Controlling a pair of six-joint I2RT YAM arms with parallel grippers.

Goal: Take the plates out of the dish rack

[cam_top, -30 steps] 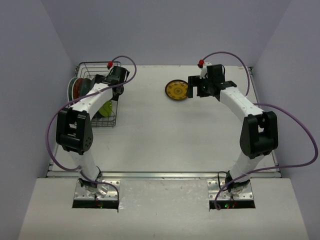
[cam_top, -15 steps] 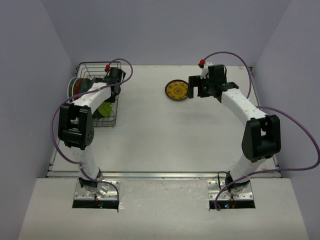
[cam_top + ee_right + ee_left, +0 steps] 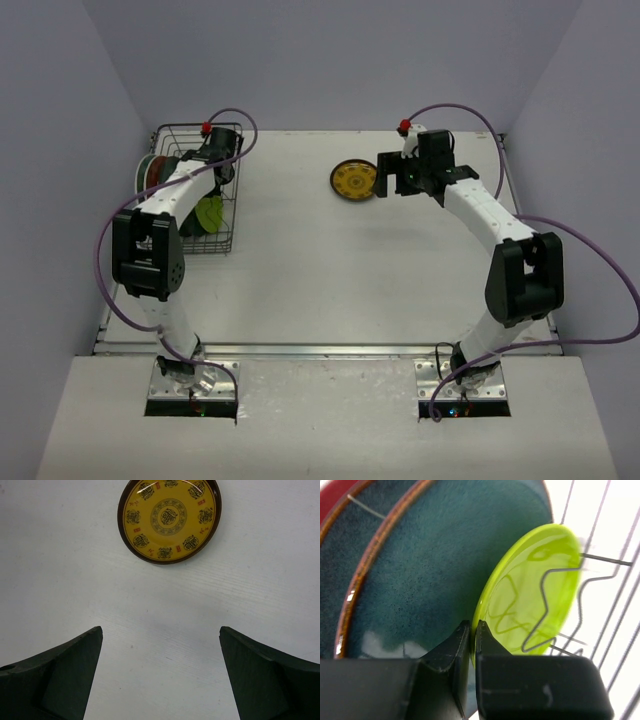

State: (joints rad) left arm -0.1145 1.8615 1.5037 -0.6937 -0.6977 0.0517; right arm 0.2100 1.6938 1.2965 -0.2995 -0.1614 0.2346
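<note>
Left wrist view, nearest first: the left gripper (image 3: 472,630) has its jaws drawn almost together at lower centre of the frame. The rim of the small lime-green round plate (image 3: 535,600) is pinched in the narrow slot between them. I judge this a firm edge grip.

The plate stands on edge. Its rim runs from the fingertips up toward the upper right of the frame, so its flat face lies in line with the finger slot. A bent divider wire of the black wire dish rack (image 3: 600,580) crosses in front of that face. Just behind, filling the left of the frame, stands a bluish-teal glazed plate with a brown rim (image 3: 430,565), very close to the green one at the grip. I cannot tell whether they touch. A red plate (image 3: 335,495) shows in the upper left corner.

In my judgement the coming lift turns on this alignment. The plate should leave along its own plane, clear of the divider, without tipping into the teal plate.

Right wrist view: the right gripper (image 3: 160,632) is spread wide and holds nothing over the white table (image 3: 75,555). The small yellow patterned round plate (image 3: 169,517) lies flat beyond the fingertips at top centre of the frame, apart from them.

In the top view the rack sits at upper left, so the left arm is the nearer one.
</note>
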